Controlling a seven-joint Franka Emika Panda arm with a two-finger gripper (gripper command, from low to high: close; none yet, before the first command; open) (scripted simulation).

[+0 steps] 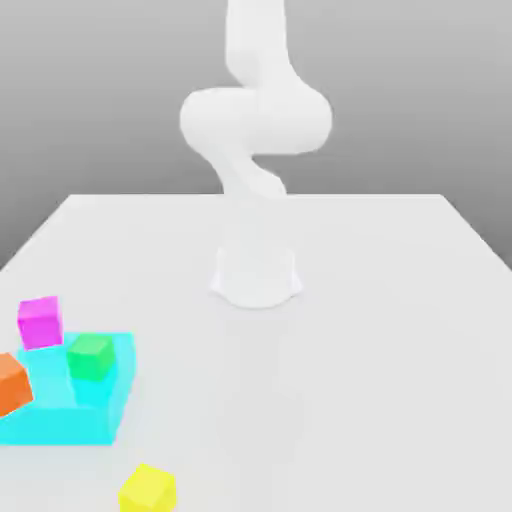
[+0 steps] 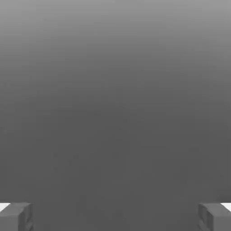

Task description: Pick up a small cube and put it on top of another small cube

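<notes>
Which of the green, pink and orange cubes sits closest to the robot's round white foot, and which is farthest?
In the exterior view, measured from the base:
1. green cube, on the cyan block, and magenta cube, on the block's far edge: too close to call.
2. orange cube, at the view's left edge: farthest.
</notes>
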